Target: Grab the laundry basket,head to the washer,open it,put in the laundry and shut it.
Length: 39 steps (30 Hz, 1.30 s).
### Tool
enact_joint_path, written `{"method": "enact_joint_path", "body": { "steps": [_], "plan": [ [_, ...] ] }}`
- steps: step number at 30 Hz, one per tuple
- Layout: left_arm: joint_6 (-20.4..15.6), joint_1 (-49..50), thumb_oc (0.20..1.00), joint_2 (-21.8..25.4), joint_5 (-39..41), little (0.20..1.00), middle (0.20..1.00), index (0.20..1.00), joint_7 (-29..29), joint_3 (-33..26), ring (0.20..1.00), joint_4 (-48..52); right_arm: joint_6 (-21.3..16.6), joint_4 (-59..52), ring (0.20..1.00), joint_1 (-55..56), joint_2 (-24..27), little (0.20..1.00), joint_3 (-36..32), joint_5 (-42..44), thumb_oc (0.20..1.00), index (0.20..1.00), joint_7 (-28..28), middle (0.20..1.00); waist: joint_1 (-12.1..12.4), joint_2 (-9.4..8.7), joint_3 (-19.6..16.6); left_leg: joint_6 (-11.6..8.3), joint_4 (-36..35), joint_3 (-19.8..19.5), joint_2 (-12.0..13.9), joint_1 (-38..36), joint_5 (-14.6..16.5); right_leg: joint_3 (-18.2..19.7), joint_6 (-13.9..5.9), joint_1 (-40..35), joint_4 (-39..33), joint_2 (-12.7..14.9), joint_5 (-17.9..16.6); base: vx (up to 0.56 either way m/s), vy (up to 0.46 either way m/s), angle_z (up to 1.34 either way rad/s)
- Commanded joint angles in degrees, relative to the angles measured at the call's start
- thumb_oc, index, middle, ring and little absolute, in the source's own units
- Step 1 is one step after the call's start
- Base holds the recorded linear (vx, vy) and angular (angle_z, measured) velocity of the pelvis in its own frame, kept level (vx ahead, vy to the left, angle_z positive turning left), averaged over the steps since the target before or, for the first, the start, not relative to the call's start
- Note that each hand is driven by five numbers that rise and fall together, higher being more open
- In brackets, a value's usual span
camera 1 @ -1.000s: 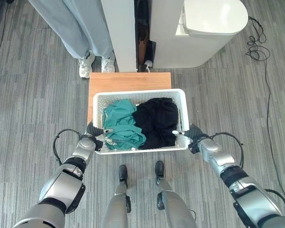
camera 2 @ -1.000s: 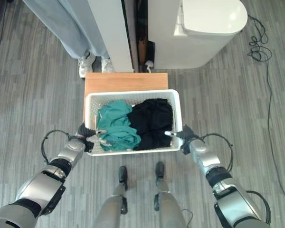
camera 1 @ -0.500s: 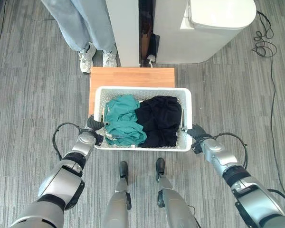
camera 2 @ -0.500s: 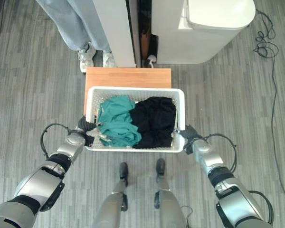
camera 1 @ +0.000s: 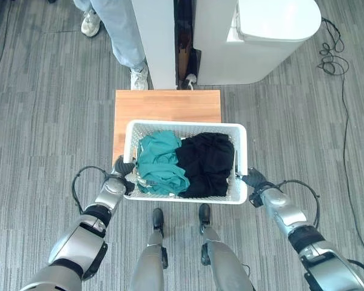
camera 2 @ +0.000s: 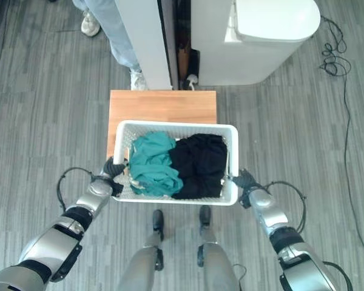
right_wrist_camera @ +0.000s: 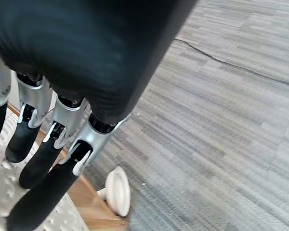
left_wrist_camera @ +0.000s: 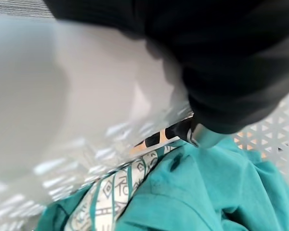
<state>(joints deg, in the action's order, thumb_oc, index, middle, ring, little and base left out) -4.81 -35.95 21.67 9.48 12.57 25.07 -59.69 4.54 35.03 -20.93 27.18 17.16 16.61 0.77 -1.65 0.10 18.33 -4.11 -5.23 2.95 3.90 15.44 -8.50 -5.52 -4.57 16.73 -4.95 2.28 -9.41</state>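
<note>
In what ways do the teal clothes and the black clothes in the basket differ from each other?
The teal clothes fill the laundry basket's left half, beside the left robot hand; the black clothes fill the right half, nearer the right robot hand. The teal pile includes a white patterned piece; the black pile looks plain. Both are crumpled, unfolded heaps that touch in the middle.

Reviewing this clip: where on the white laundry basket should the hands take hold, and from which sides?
Probably by the rims of its two short end walls, one hand from each side. The laundry basket is wide and open-topped, with the teal clothes and black clothes filling the middle. The left hand and right hand already sit at those ends.
</note>
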Motion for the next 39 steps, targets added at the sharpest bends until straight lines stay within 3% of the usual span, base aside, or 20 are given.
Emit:
{"method": "enact_joint_path", "body": {
  "steps": [1, 12, 23, 24, 28, 29, 32, 35, 39],
  "plan": [
    [-1.7, 4.7, 0.2, -5.4, -3.0, 0.2, 0.2, 0.2, -4.5, 1.1, 0.2, 0.1, -5.4, -3.4, 0.2, 3.2, -1.7, 0.2, -1.5, -1.0, 0.2, 0.2, 2.5, 0.2, -0.5, -0.81, -2.8, 0.91, 0.2, -2.5, -1.9, -2.8, 4.1, 2.3, -3.83, -2.2, -0.1, 3.7, 2.4, 0.04, -0.017, 0.06],
    [-2.8, 16.0, 0.2, -2.5, -4.4, 0.2, 0.2, 0.2, -7.1, -1.4, 0.2, 12.8, -7.3, -9.7, 0.2, 13.1, -1.7, 0.2, -6.9, -2.0, 0.2, 0.2, 2.5, 0.2, 0.3, -0.17, -9.3, 1.18, 0.2, -2.3, -1.9, -11.5, 5.3, 0.2, -3.47, -12.0, 0.0, 3.7, 5.0, 0.01, -0.007, 0.05],
    [-2.6, 25.8, 0.2, 1.7, -6.7, 0.2, 0.2, 0.2, -12.1, -5.8, 0.2, 28.6, -6.4, -15.7, 0.2, 22.0, -0.8, 0.2, -12.2, -3.5, 0.2, 0.2, 6.5, 0.2, 1.1, -0.57, -13.7, 3.44, 1.8, -2.6, -4.1, -17.5, 8.9, 0.3, -4.71, -17.5, 1.4, 6.0, 5.9, 0.02, 0.084, 0.05],
    [-2.4, 26.7, 0.2, 2.6, -7.4, 0.2, 0.2, 0.2, -13.3, -5.9, 0.2, 31.2, -6.2, -15.8, 0.2, 23.0, -1.0, 0.2, -12.5, -2.5, 0.2, 0.2, 7.6, 0.2, 1.1, -0.81, -13.8, 4.02, 3.9, -2.1, -5.1, -17.3, 10.3, 0.8, -5.49, -17.5, 1.5, 7.1, 5.0, -0.08, 0.155, -0.02],
    [-2.2, 27.1, 0.2, 4.5, -8.5, 0.2, 0.2, 0.2, -15.1, -5.7, 0.2, 35.1, -6.0, -15.1, 0.2, 23.2, -1.6, 0.2, -12.4, -2.0, 0.2, 0.2, 8.4, 0.2, 0.3, -1.28, -13.0, 5.09, 6.1, -0.8, -7.0, -14.1, 10.9, 4.0, -7.3, -12.6, 1.9, 9.2, 1.1, -0.27, 0.212, -0.24],
    [-1.8, 26.8, 0.2, 5.0, -9.5, 0.2, 0.2, 0.2, -15.6, -4.4, 0.2, 34.9, -5.7, -14.6, 0.2, 24.0, -2.6, 0.2, -12.1, 0.1, 0.2, 0.2, 8.8, 0.2, -0.4, -1.64, -11.3, 5.99, 8.5, -0.9, -7.2, -10.5, 10.3, 8.2, -6.44, -9.7, 7.7, 7.2, 3.9, -0.36, 0.118, -0.42],
    [-1.6, 26.7, 0.2, 4.8, -10.4, 0.2, 0.2, 0.2, -15.7, -3.9, 0.2, 33.9, -5.6, -14.1, 0.2, 24.4, -2.9, 0.2, -12.0, 0.5, 0.2, 0.2, 9.1, 0.2, 0.1, -1.62, -11.5, 6.11, 8.6, -0.7, -7.2, -10.0, 10.1, 7.8, -5.7, -10.0, 9.7, 6.4, 5.9, -0.16, 0.059, -0.03],
    [-0.7, 30.2, 0.2, 4.5, -11.3, 0.2, 0.2, 0.2, -15.8, -5.9, 0.2, 32.6, -5.5, -10.7, 0.2, 23.8, -3.9, 0.2, -10.5, 1.5, 0.2, 0.2, 9.7, 0.2, 3.5, -1.28, -12.7, 6.47, 7.4, 2.5, -6.3, -9.8, 8.6, -0.9, -3.98, -15.8, 15.9, 4.3, 12.9, -0.15, 0.058, -0.12],
    [-0.1, 33.0, 0.2, 4.5, -10.0, 0.2, 0.2, 0.2, -16.3, -8.1, 0.2, 32.5, -5.3, -10.5, 0.2, 22.0, -4.0, 0.2, -9.3, 0.6, 0.2, 0.2, 10.0, 0.2, 5.8, -1.19, -13.6, 6.9, 8.0, 6.2, -6.0, -8.8, 8.2, -3.7, -4.15, -19.4, 20.0, 3.1, 16.1, -0.13, 0.02, -0.5]
  ]
}}
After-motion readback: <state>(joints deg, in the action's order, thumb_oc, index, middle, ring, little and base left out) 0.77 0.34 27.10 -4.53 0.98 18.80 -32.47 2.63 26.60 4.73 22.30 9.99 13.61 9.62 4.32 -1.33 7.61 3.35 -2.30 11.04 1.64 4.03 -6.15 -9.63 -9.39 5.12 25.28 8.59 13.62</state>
